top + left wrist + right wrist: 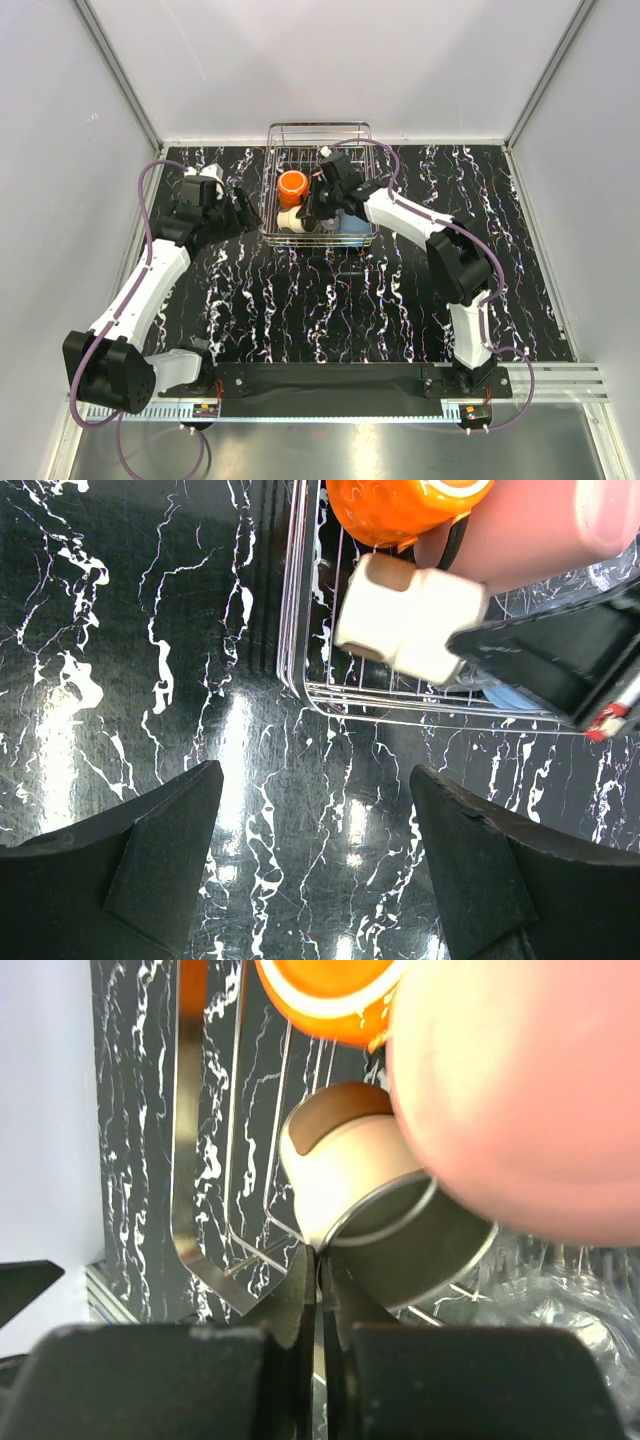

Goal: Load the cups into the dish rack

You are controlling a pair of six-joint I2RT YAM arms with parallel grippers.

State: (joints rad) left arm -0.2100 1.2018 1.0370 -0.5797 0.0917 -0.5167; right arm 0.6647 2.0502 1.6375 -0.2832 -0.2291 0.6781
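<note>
Orange mug [292, 184] and beige cup [291, 219] sit in dish rack [318, 125].

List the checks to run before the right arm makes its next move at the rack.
1. Right claw shut: ok.
2. Right claw actually pinching the beige cup: cannot tell; its tips meet right at the cup's edge.
3. The beige cup inside the dish rack: ok, lying on its side.
4. Orange mug in the dish rack: ok.
5. Left claw open, outside the dish rack, over the table: ok.
</note>
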